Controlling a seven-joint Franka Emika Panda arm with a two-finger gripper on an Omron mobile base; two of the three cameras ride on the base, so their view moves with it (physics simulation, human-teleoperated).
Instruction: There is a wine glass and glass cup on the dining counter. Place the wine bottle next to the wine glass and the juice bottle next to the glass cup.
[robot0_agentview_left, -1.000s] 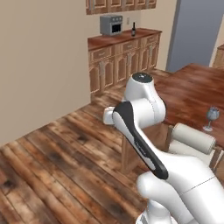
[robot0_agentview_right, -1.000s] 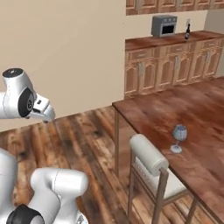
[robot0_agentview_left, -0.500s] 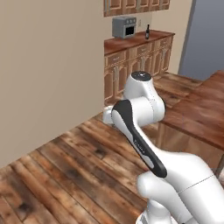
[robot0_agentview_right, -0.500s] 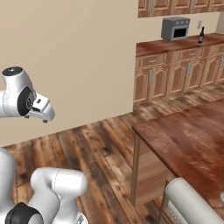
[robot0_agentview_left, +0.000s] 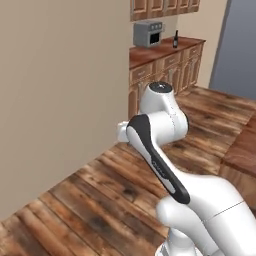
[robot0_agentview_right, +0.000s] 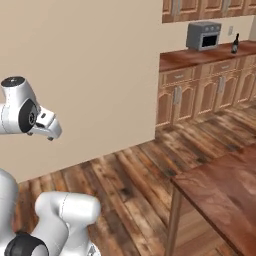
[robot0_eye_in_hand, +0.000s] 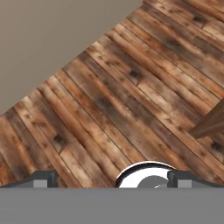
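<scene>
One wine bottle now sits farther right; base has turned.

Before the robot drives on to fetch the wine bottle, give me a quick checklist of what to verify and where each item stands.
1. Gripper empty, jaws apart: ok.
2. Wine bottle located, upright on the far counter beside the microwave: ok.
3. Bottle within reach: not ok, it is far across the floor.
4. Juice bottle located: cannot tell.
5. Dining counter close at the right: ok.
6. Wine glass and cup located: cannot tell.
</scene>
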